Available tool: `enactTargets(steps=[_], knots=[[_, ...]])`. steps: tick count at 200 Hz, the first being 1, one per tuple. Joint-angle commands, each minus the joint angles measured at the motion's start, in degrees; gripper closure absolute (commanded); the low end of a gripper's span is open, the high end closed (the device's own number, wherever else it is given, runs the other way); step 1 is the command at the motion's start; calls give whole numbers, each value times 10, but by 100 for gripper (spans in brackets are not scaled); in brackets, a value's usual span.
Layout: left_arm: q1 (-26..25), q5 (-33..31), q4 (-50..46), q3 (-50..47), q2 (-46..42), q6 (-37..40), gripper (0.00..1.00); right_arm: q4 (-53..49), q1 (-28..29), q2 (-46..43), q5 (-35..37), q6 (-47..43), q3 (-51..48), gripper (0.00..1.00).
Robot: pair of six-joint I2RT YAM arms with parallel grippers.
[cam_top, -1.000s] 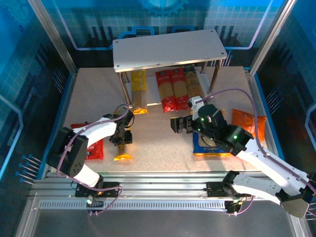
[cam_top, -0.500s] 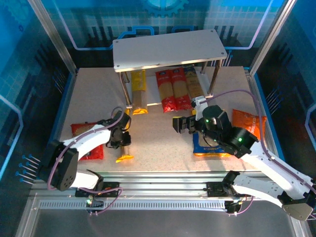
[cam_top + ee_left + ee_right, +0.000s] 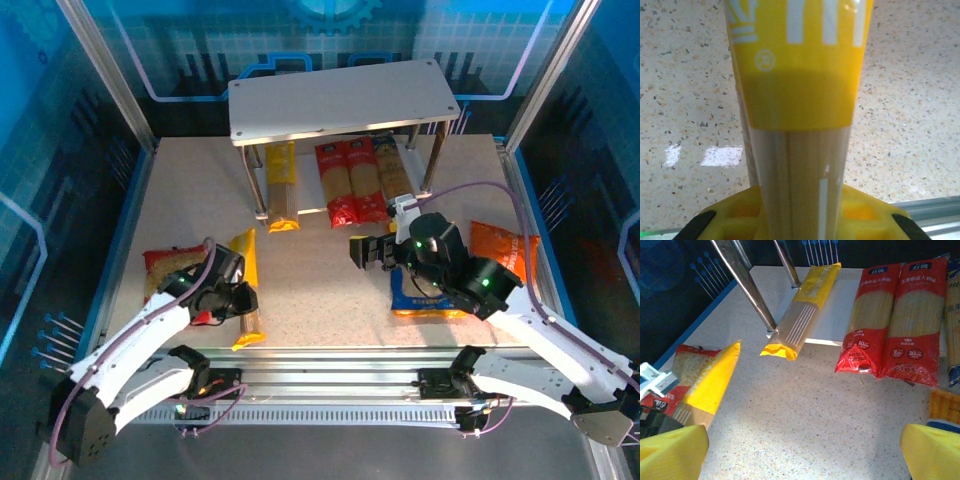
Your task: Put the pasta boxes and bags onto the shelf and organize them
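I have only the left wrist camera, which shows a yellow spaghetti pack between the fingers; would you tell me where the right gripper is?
Observer: The right gripper hangs open over the middle of the table, in front of the shelf.
Operator: What sits on the shelf's lower board?
Observer: One yellow pack on the left, two red packs side by side, and a further pack to their right.
Operator: And what lies near the arm I am driving?
Observer: A red bag lies just left of the held yellow spaghetti pack.
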Motion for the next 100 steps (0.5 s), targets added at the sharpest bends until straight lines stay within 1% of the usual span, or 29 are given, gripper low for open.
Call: enactTargets(steps=[1,24,47,69,100], knots=[[-17,9,-13,60,-31,-13,100,3,-10,-1,18,-11,14,1],[-47,0,-43,103,-39,-14,100,1,-11,-2,25,-15,17,1],[-75,-2,-47,141,-27,-12,100,-1,-13,0,34,-21,21,1],[-97,-5,-8,171,0,-4,100,-15,-18,3,42,-32,30,1],[-103,2,65,212,71,24,100,-38,-30,-1,55,-49,44,1]])
